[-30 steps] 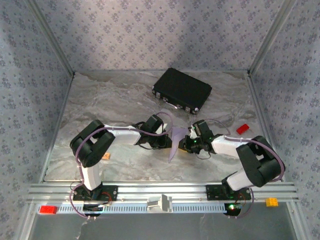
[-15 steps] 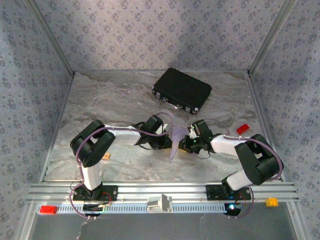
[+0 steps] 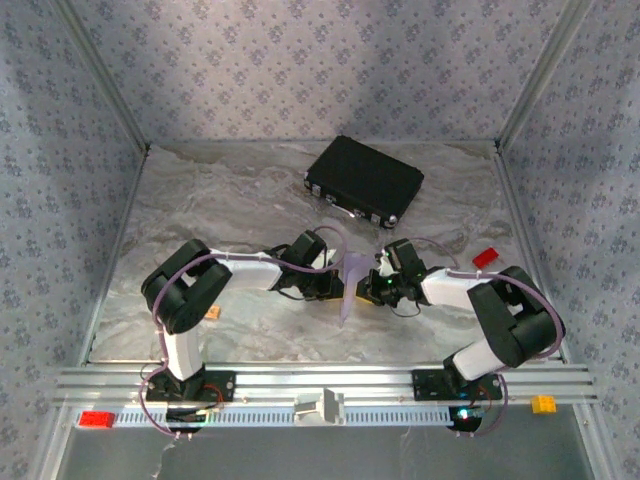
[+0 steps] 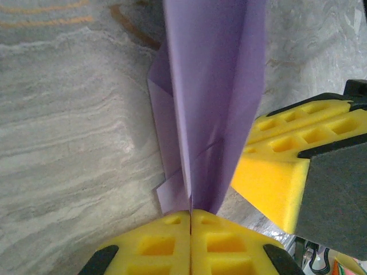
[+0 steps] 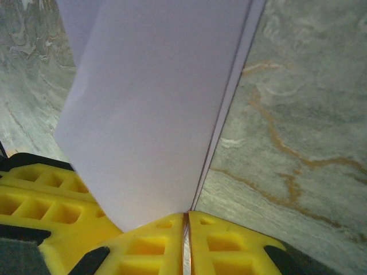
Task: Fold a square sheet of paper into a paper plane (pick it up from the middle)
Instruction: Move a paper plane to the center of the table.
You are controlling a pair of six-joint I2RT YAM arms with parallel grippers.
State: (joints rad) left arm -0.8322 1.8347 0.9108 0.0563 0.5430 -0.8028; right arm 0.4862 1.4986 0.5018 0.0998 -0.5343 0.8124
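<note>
Left pincer [image 4: 190, 213]: its two yellow fingers are pressed flat together on the bottom edge of the lilac paper plane [image 4: 213, 97], gripping it right at the long centre crease. Right pincer [image 5: 185, 216]: likewise clamped, with only a thin seam between its fingers and the pale paper rising out of that seam. In the left wrist view the right pincer's yellow fingers sit just beside the paper's right flank, so both grips are close together on the same piece.

The paper stands on edge between the two pincers, over the middle of the marbled grey counter [image 3: 230, 200]. It is folded in layers, and a small flap pokes out at its lower left in the left wrist view. Whether its lower edge touches the counter cannot be told.

The change over the last second is small. From above, the lilac shape was a broader wedge between the arms; now it reads as a slimmer sliver, and the right arm's elbow has swung slightly inward. That suggests the two halves are being drawn together along the centre crease, a late step with the body formed and the wings probably not yet spread.

Further out, a black case [image 3: 365, 181] lies at the back of the counter, well apart from the paper. A small red block [image 3: 485, 257] sits near the right arm. The walls carry a repeating floral print.

Writing: none can be read, with no brand or label visible on the paper, the pincers or the case.
</note>
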